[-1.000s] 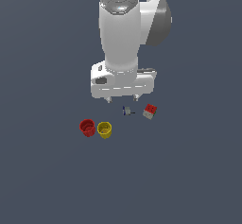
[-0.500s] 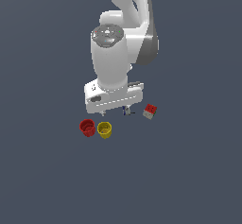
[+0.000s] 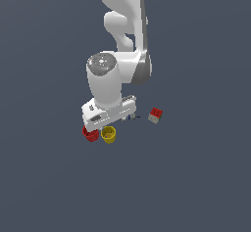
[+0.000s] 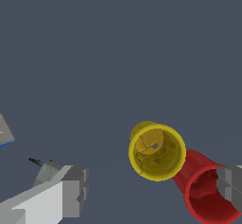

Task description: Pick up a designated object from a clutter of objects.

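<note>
The gripper [image 4: 150, 192] is wide open and holding nothing, right above the yellow cup [image 4: 157, 151] beside the red cup [image 4: 206, 193], so the grabbing and lifting are not done yet.

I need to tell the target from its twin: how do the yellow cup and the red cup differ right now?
Colour: the yellow cup is yellow, the red cup red. Visibility: in the exterior view the yellow cup shows almost whole, while the red cup is partly hidden under the gripper's body. Position: the red cup lies further toward the exterior view's left. Shared: same round tapered shape and size, both upright, open ends up, side by side.
</note>
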Motion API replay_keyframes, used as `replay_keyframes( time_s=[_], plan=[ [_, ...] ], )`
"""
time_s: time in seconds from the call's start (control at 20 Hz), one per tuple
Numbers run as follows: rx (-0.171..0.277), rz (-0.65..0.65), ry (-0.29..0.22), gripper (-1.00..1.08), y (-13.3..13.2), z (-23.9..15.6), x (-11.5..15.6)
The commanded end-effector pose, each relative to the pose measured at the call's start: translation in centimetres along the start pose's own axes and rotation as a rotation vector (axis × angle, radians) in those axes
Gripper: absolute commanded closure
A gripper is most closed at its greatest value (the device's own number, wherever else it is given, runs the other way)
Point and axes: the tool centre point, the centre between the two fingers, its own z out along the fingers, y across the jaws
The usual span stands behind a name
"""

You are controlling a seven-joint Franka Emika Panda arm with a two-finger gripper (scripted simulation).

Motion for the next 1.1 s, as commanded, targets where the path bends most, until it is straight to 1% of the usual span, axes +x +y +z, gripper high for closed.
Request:
replay_keyframes(
  time_s=[0.0,0.25,0.5,1.05],
  plan=[
    [-0.004,-0.051,0.001,-0.92,0.7,1.4,-0.3],
    [-0.009,-0.127,0.002,-0.92,1.6,3.4,-0.9],
    [-0.012,-0.175,0.002,-0.92,2.2,4.8,-1.2],
    [-0.013,-0.191,0.001,-0.92,2.4,5.8,-1.4]
  ],
)
